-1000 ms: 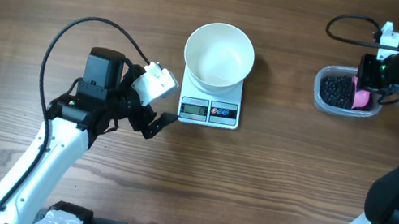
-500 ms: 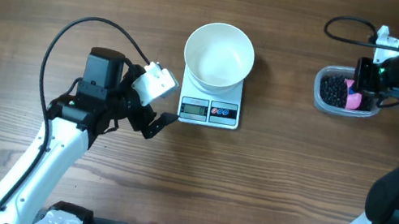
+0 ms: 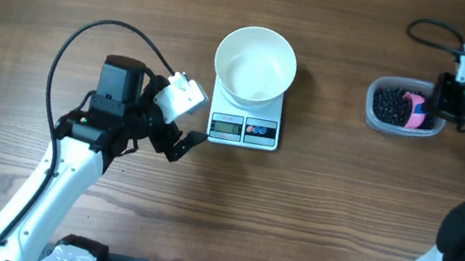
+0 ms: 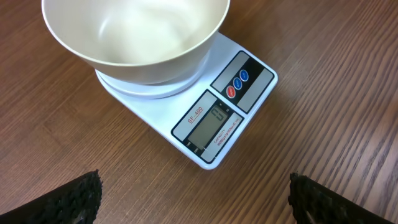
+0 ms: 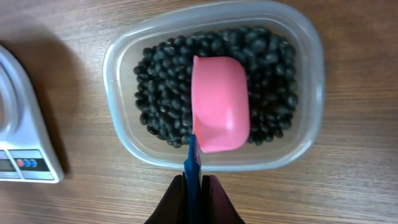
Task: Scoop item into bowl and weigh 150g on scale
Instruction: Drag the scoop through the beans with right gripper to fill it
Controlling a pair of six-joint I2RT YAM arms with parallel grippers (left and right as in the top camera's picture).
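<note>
Overhead: the bowl sits on the scale mid-table, with bare wood all round. The left gripper hangs just left of the scale, and the tub of beads lies well apart, near the right edge. Left wrist: the jaws are spread wide, and the scale's display end is nearest. Right wrist: the right gripper pinches the handle (blue) of the scoop, whose long axis points away from the fingers, with the pink cup over the beads.

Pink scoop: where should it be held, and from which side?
By the thin blue handle, which juts from the pink cup over the tub's rim, clear of the beans. Come from that handle end, as the right gripper does, shut on it; the wide cup offers no narrow part.
</note>
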